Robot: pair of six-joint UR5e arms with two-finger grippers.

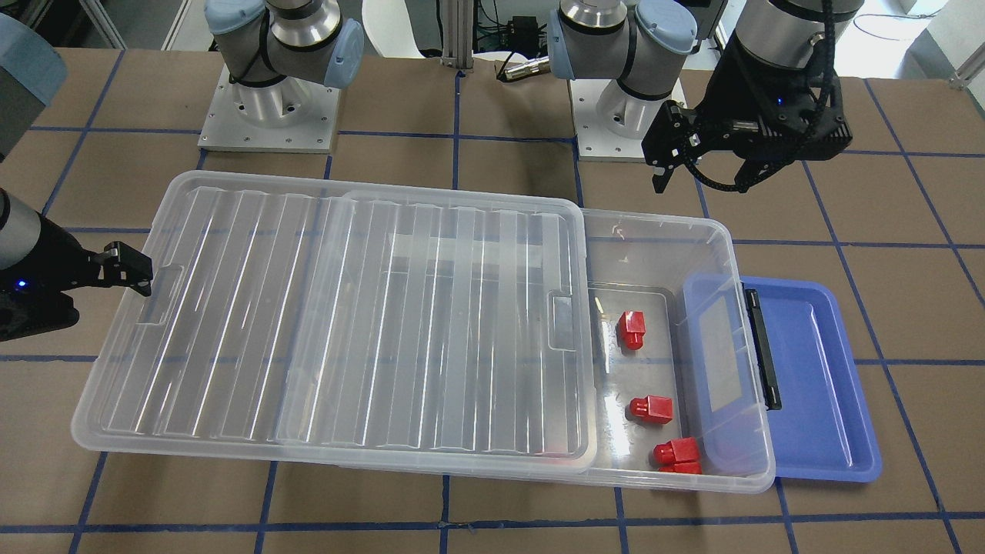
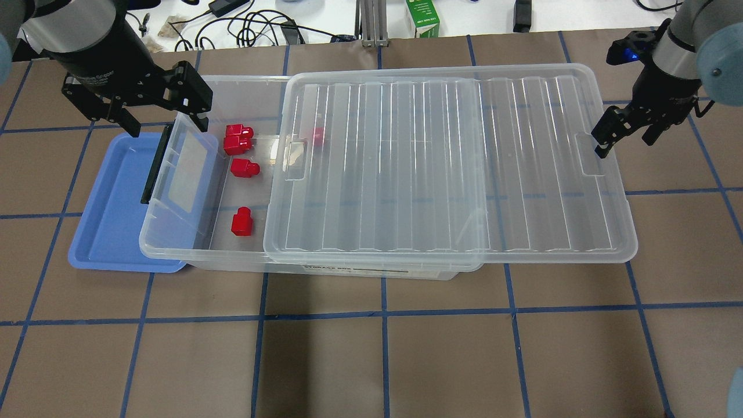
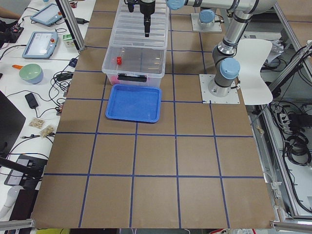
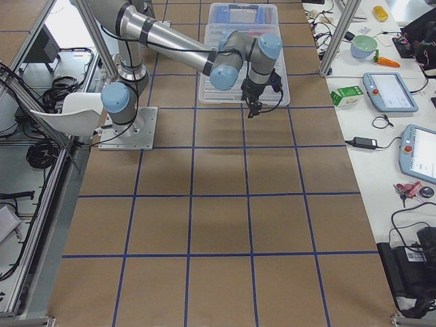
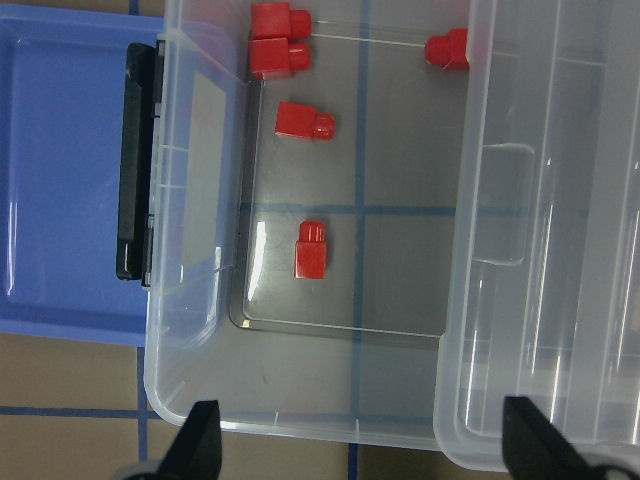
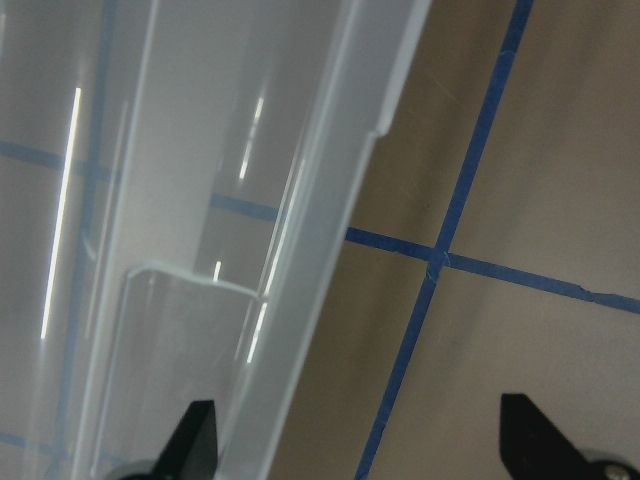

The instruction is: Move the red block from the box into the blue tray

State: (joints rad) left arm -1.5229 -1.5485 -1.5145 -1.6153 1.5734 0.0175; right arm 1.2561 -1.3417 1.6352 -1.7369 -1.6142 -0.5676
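Over on the left side of the overhead view, the box [image 2: 220,261] has its end uncovered. The ribbed lid [image 2: 441,168] sits offset toward the right, so it covers most of the box and hangs past its right end. On the bare floor of the box there's a pair of red blocks [image 2: 238,144] touching each other by the upper wall. A third block [image 2: 244,168] lies just below them in the frame, and a lone red block [image 2: 241,222] sits nearer the lower wall, apart from the others. A fifth block [image 2: 318,135] is tucked under the lid's edge and only shows through the plastic. The blue tray [image 2: 110,215] sits at the far left on the table [image 2: 371,348]. The box's rim and black clip [image 2: 155,168] overlap its right edge, but I honestly can't tell if they touch. The left gripper [image 2: 167,125] hovers above that uncovered end, up near the clip. Its jaws are spread wide with nothing between them, and its wrist cam looks straight down on the blocks. The right gripper [image 2: 624,142] is at the upper right by the lid's overhanging end, also spread and holding nothing. The lid's rim runs between its fingers in its wrist view, though whether it's touching I can't say.
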